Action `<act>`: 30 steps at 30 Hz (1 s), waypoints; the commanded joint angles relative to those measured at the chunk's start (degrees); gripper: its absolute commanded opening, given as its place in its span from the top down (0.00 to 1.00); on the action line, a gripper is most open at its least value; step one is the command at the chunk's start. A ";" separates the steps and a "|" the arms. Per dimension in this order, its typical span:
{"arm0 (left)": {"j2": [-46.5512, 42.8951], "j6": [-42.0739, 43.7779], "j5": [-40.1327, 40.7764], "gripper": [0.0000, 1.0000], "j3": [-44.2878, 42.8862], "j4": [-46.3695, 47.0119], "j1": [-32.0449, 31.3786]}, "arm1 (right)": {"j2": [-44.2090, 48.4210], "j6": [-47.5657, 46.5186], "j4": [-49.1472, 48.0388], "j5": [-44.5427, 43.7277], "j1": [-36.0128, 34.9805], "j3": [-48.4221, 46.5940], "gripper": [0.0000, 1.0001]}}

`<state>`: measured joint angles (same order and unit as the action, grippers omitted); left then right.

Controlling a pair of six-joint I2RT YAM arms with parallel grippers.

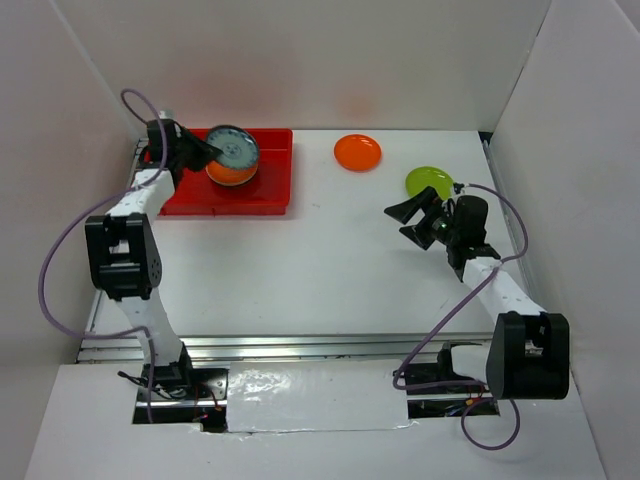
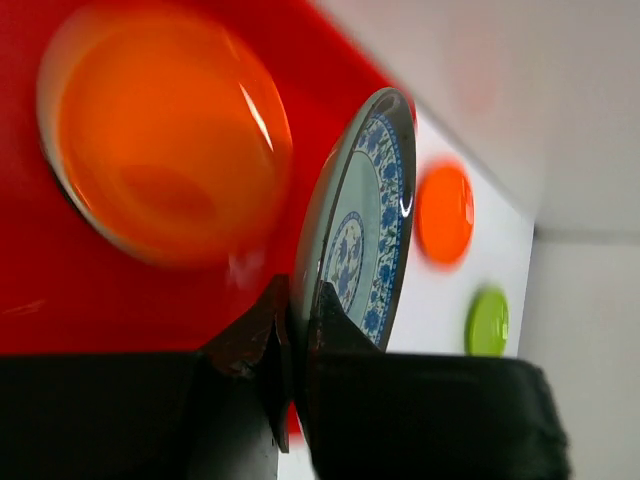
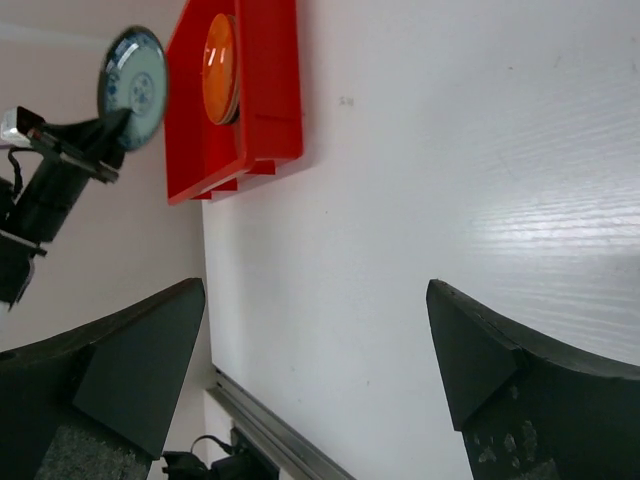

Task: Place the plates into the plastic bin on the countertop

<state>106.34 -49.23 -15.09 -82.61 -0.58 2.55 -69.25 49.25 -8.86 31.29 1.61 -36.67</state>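
Robotics lab test cell, plain white walls (image 1: 300, 60), white tabletop (image 1: 330, 270), metal rail (image 1: 300, 346), two bolted-down robot arms (image 1: 125, 255)

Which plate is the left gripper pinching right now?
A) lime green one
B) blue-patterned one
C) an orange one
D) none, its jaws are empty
B: the left gripper is closed on the rim of the blue-patterned plate, holding it on edge over the red bin.
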 commanded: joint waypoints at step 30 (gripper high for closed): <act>10.82 5.72 25.71 0.01 -33.58 -35.61 -0.87 | -4.74 -4.43 8.42 -8.07 5.33 -4.99 0.00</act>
<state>123.00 -46.33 -1.61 -111.50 -26.20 4.03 -72.23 45.32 -3.25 30.06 5.23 -37.98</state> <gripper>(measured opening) 0.993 0.998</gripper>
